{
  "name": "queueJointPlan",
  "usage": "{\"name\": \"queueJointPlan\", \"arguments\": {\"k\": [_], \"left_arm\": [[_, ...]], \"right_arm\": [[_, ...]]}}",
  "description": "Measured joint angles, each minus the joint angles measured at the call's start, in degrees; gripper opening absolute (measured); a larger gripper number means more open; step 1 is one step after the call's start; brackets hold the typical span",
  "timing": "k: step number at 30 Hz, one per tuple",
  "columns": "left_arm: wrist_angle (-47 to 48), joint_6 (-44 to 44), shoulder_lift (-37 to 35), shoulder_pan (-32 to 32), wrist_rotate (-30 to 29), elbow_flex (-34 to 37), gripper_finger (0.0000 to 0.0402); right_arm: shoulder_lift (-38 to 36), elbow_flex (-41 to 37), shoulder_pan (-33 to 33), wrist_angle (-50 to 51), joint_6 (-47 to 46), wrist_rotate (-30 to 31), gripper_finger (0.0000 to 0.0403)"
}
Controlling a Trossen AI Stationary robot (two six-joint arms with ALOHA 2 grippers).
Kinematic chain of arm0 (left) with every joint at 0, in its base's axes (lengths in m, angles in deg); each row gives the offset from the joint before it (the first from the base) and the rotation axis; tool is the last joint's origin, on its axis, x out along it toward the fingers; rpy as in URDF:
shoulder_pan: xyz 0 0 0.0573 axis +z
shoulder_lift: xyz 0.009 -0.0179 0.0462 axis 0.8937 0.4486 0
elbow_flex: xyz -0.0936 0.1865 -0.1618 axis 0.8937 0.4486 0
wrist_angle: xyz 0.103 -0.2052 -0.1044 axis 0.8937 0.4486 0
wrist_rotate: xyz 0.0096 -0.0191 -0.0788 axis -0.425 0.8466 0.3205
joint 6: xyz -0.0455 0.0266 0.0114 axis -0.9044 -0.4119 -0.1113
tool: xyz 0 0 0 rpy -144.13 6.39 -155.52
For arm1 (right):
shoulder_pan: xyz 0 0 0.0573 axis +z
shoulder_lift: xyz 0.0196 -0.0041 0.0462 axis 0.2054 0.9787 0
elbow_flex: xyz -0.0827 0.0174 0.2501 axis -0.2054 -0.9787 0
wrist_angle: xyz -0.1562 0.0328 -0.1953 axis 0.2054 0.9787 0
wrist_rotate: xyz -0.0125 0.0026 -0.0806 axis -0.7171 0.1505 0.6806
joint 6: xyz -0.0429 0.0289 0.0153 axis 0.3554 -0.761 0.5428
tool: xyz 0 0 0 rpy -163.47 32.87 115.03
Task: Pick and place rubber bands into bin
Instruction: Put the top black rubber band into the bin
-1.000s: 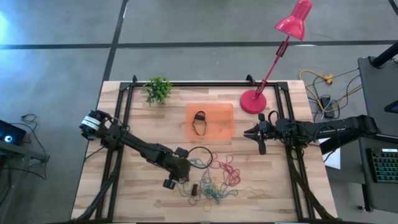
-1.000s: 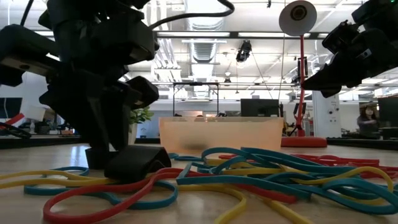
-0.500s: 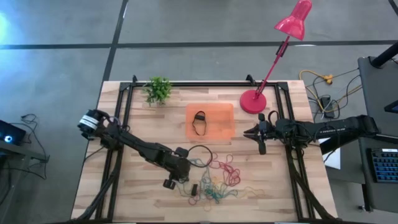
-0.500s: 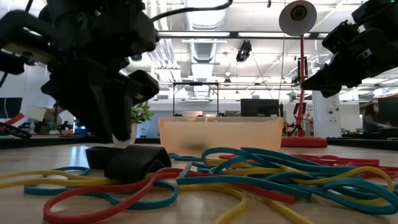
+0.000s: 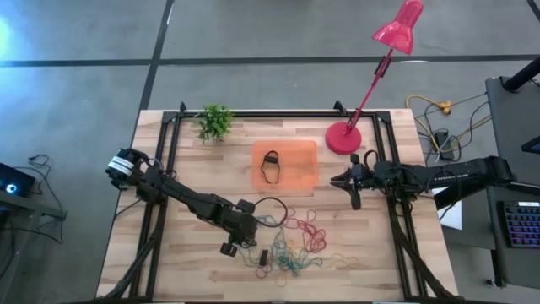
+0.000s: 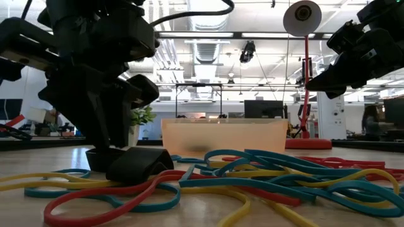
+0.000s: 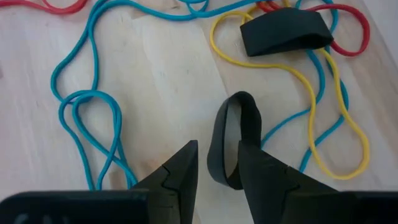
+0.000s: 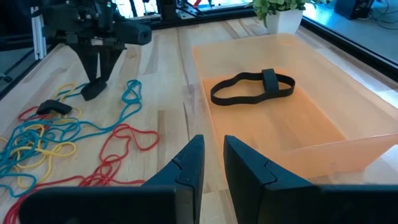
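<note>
- The table is a pale wood top with a black frame around it.
- A red lamp is seen at the far right of the table, its round base just right of the bin.
- The left arm is stretched across the near left of the table toward the pile of bands.
- The right arm is held over the right edge, waiting, well apart from the bands.
- The bin is placed at the middle of the table, toward the far side; a black band is lying inside it.
- A small plant is set at the far left, left of the bin.
- The rubber bands are heaped loosely on the wood near of the bin, in red, blue, yellow and green.
- The left gripper is lowered at the left edge of the pile, its fingers set narrowly with one side of a wide black band loose between them; that band is standing on edge on the wood.
- The right gripper is nearly closed, with nothing between its fingers.
- A second wide black band is lying flat among the yellow and blue loops.
</note>
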Motion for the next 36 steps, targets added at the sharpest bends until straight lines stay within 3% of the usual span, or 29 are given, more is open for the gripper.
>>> {"name": "queueJointPlan", "arguments": {"k": [13,16,22,30,36], "left_arm": [[-3.0,-0.5,0.2,0.0,-1.1,2.6,0.0096],[-2.6,-0.5,0.2,0.0,-2.4,2.6,0.0079],[-2.1,-0.3,0.2,0.1,-2.6,3.2,0.0007],[-2.1,1.2,-0.9,0.2,-3.8,2.1,0.0001],[-2.3,5.8,-6.1,1.0,-9.1,0.8,0.0000]], "right_arm": [[0.0,0.0,0.0,-0.5,0.0,0.0,0.0052],[0.0,0.0,0.0,-0.5,0.0,0.0,0.0052],[0.0,0.0,0.0,-0.5,-0.4,0.0,0.0052],[0.0,0.0,0.0,-0.5,-0.4,0.0,0.0052],[0.0,0.0,0.0,-0.5,-0.4,0.0,0.0052]]}}
